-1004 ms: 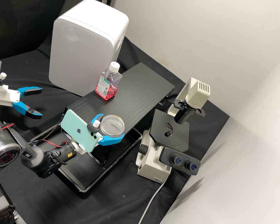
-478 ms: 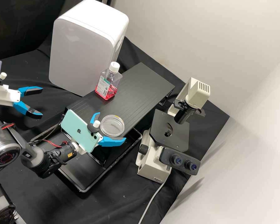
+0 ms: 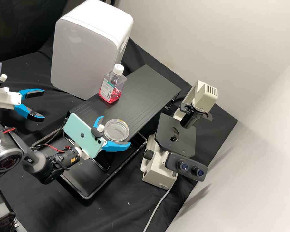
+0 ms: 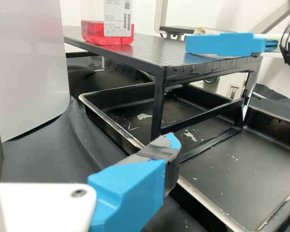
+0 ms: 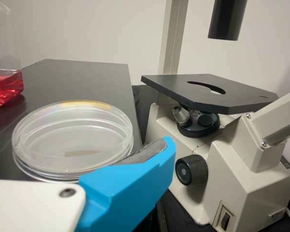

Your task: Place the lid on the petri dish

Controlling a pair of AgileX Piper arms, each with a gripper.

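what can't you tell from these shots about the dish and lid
- Whether the petri dish is already covered: right wrist view, clear rims overlap.
- Whether the right gripper touches it: high view, gap too small to see.
- The flask cap: left wrist view, cut by the edge.

right hand (image 3: 114, 132) spread slightly wider around petri dish (image 3: 116, 130), near finger (image 3: 116, 146) eased outward

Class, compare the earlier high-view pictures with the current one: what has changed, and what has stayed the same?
The right end effector opened a little: its nearer finger drew away from the petri dish rim, letting the dish go. The dish stayed in place on the black shelf. The left end effector, open off to the side, the bottle and the microscope hardly moved.
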